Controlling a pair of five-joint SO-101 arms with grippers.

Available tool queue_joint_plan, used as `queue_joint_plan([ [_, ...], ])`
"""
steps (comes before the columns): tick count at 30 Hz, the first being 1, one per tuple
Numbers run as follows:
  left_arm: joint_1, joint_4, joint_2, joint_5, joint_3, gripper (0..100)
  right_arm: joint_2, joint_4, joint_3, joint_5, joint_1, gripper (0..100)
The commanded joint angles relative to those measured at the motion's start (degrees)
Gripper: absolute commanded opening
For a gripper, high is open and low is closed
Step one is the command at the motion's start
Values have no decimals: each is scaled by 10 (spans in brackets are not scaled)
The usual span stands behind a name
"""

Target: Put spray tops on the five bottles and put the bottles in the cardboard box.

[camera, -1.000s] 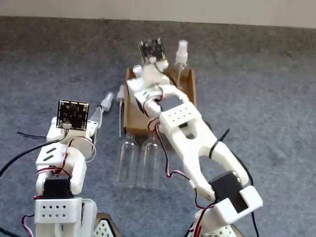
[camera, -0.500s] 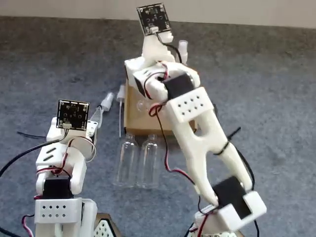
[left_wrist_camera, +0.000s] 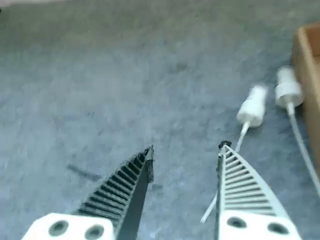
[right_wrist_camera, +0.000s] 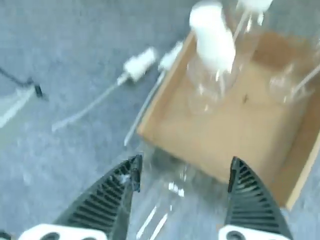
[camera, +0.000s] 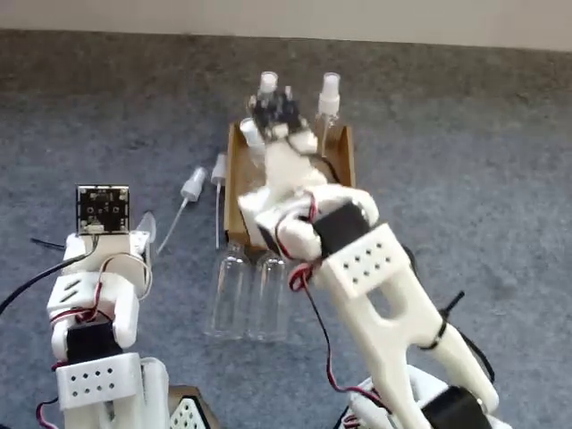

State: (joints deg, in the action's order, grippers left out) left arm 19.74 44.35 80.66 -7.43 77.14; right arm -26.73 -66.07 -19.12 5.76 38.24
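Grey carpeted bench [camera: 465, 179]: right fingers [right_wrist_camera: 240, 185], open and empty, have pulled back over the box [camera: 233, 192] edge, with capped bottles [camera: 329, 89] standing inside. Two bare bottles [camera: 231, 286] and loose tops [camera: 192, 186] beside the box remain; left fingers [left_wrist_camera: 132, 175] hang open.

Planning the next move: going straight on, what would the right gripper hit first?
Most likely the clear uncapped bottle lying on the carpet before the cardboard box; the right gripper frames it. Depth is unclear, so the box's near wall could come first.

Two bottles [camera: 231, 288], two spray tops [camera: 193, 186] beside box [camera: 235, 198]
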Motion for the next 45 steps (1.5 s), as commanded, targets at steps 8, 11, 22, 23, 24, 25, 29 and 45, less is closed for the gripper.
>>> queue_joint_plan([
  [8, 24, -20, 2, -2, 65, 193, -44, 22, -156, 41, 68, 217],
  [11, 24, -40, 2, -3, 80, 193, -15, 42, -169, 42, 80, 217],
  [22, 24, -47, 2, -3, 84, 193, 116, 84, -174, 44, 82, 217],
  [23, 24, -47, 2, -3, 84, 193, 124, 87, -174, 44, 81, 217],
  [24, 24, -47, 2, -3, 85, 193, 131, 87, -176, 44, 80, 217],
  [25, 24, -47, 2, -3, 85, 193, 135, 89, -184, 44, 80, 217],
  [29, 24, -51, 2, -3, 85, 193, 140, 144, -244, 44, 80, 217],
  [45, 23, -51, 2, -3, 86, 193, 30, -52, -306, -160, 17, 3],
])
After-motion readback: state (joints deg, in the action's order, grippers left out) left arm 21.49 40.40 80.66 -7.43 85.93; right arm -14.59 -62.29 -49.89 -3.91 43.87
